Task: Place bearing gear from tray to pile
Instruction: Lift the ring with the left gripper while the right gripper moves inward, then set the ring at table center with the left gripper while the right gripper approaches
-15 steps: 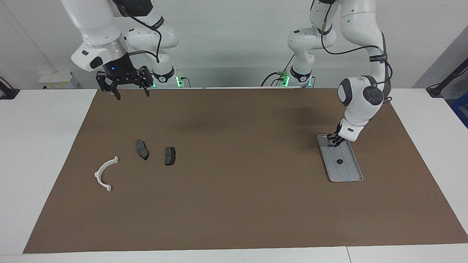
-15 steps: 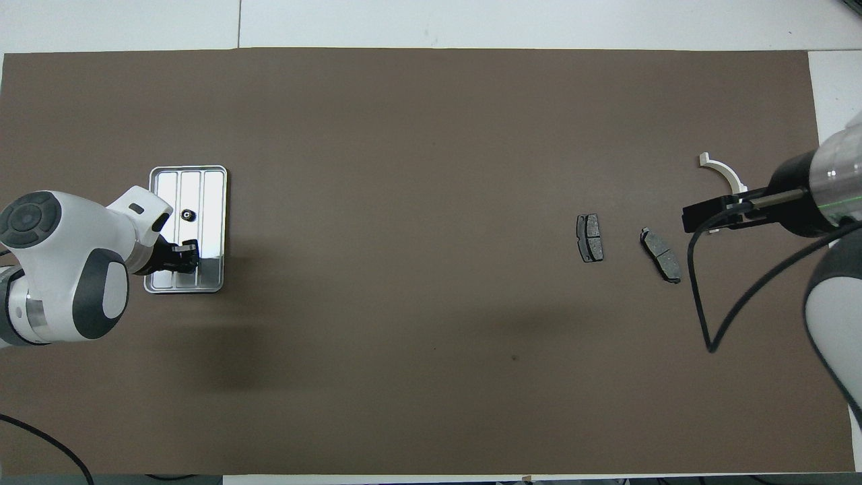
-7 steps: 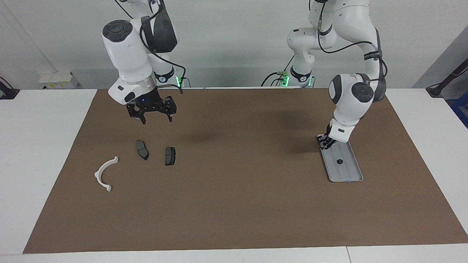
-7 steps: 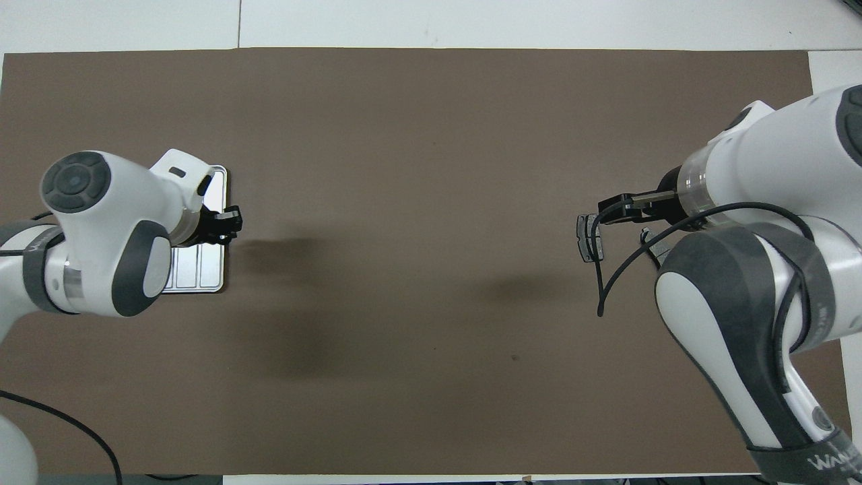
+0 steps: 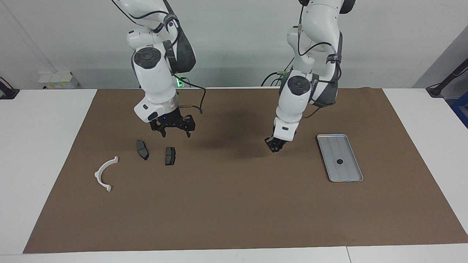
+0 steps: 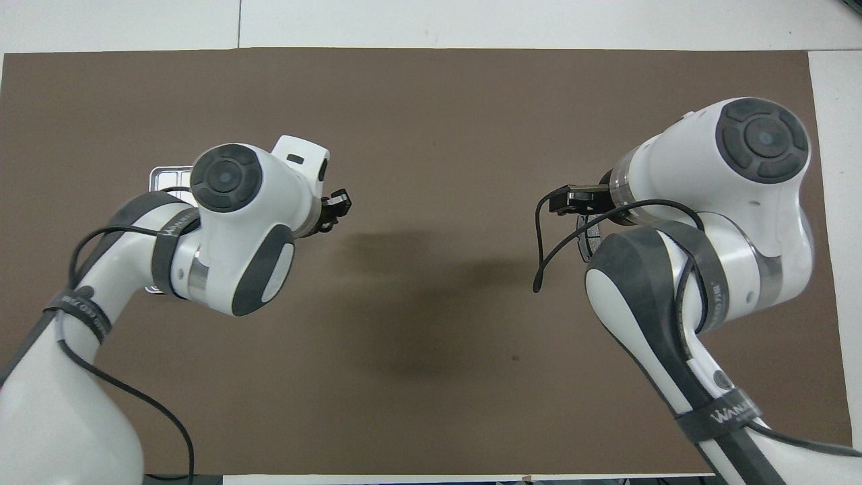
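The silver tray [image 5: 354,165] lies toward the left arm's end of the mat, with one small dark bearing gear [image 5: 339,161] lying in it. My left gripper [image 5: 274,144] hangs low over bare mat between tray and pile, its fingertips close together. I cannot make out anything between them. The pile is a white arc [image 5: 104,174] and two dark brake pads [image 5: 142,149] [image 5: 170,156]. My right gripper [image 5: 176,134] hovers open high above the pads. In the overhead view the left arm covers most of the tray [image 6: 165,176]. That view shows both the left gripper [image 6: 340,202] and the right gripper [image 6: 559,202].
A brown mat [image 5: 234,204] covers the table, with white table top [image 5: 44,146] showing at each end. Both arms lean in over the mat's middle strip and cast shadows there.
My left gripper has left the tray and travelled toward the middle of the mat, still shut. My right arm has swung in from the mat's corner to above the brake pads.
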Robot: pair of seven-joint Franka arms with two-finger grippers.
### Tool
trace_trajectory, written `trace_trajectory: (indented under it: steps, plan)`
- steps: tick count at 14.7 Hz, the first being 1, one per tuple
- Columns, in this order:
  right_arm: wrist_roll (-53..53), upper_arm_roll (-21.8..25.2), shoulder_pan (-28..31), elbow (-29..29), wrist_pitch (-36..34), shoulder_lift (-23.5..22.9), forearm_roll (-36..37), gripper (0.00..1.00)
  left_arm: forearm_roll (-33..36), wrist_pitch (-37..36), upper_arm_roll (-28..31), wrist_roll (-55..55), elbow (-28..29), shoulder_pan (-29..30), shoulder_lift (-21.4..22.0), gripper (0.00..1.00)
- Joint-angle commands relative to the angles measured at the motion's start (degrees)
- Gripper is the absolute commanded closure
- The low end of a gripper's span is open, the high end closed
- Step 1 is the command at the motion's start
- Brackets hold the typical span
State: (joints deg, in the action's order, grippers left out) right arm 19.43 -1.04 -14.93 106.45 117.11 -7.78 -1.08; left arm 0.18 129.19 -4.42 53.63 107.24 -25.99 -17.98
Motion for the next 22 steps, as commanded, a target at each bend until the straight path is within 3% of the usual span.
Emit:
trace_trajectory:
  steps: [1, 14, 15, 17, 19, 22]
  plan:
    - [1.0, 0.1, -0.7, 0.0, 1.7, -1.5, 0.3, 0.0, -0.5, 2.6, 1.3, 2.9, -3.4, -2.8, -5.7, 0.98]
    - [8.1, 0.1, -2.1, 0.0, 3.0, -3.2, 0.3, 0.0, 1.2, 2.6, 1.3, 6.9, -3.3, -5.6, -8.4, 0.95]
    - [8.1, 0.1, -2.2, 0.0, 3.4, -3.3, 0.3, 0.0, 1.3, 2.1, 1.3, 6.9, -3.3, -5.6, -8.4, 0.9]
    - [8.2, 0.1, -2.9, 0.0, 3.6, -3.6, 0.3, 0.0, 3.4, 0.4, 1.4, 6.8, -3.8, -5.4, -8.2, 0.0]
    - [8.9, 0.1, -3.1, 0.1, 3.8, -4.1, 0.3, 0.0, 5.4, -1.4, 1.5, 6.6, -3.7, -4.0, -6.8, 0.0]
    - [11.4, 0.1, -4.7, 0.2, 5.7, -4.4, 0.3, 0.0, 5.5, -6.3, 1.3, 2.0, -2.0, 3.1, 0.1, 0.0]
